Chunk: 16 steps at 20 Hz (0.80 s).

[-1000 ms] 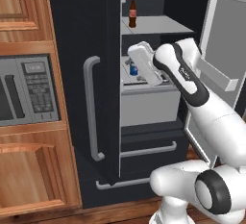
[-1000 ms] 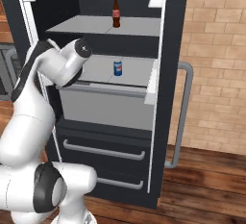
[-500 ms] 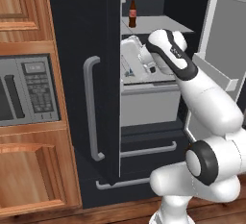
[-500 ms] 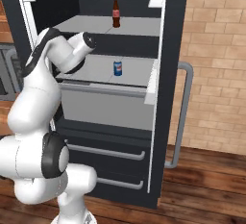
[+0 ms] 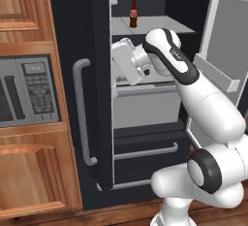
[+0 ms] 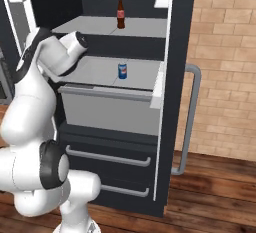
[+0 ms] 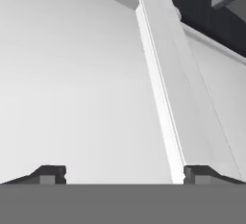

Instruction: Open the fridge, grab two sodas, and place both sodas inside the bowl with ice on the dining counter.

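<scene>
Fingers (image 7: 53,174) wide and empty; we judge the blue can (image 6: 122,71) light, rigid, slick: grip mid-body.

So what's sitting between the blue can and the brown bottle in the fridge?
Nothing. In the right base view the can stands on the lower shelf and the bottle on the shelf above; between them lie bare shelf surface and dark back wall.

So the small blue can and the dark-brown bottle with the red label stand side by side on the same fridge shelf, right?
Not quite: the right base view shows the dark-brown bottle with the red label on the upper shelf and the small blue can on the shelf below it.
</scene>
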Tool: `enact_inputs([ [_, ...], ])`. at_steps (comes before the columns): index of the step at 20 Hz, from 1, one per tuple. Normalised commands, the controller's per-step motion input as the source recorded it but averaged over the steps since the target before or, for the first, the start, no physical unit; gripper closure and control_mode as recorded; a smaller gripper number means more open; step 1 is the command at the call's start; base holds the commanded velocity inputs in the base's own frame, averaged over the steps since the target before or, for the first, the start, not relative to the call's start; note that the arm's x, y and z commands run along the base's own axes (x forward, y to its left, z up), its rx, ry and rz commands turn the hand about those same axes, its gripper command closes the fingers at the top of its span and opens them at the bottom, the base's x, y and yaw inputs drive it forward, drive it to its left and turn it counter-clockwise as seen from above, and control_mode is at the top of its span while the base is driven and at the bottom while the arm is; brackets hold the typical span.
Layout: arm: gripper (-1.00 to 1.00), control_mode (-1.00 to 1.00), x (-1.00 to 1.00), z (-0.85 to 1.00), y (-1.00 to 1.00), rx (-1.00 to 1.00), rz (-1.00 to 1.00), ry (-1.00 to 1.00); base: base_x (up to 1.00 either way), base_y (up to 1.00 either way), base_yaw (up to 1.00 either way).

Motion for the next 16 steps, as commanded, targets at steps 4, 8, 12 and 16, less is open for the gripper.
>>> enact_inputs([
  [4,-1.00,-1.00,-0.33,0.00,0.54,0.00,0.14,0.00,0.00,0.00,0.00],
  [8,-1.00,-1.00,0.08,0.02,0.67,0.00,0.06,0.07,0.00,0.00,0.00],
  [12,-1.00,-1.00,0.14,0.03,0.70,0.00,0.03,0.07,0.00,0.00,0.00],
  [16,-1.00,-1.00,0.00,0.01,0.45,-0.08,0.00,0.00,0.00,0.00,0.00],
])
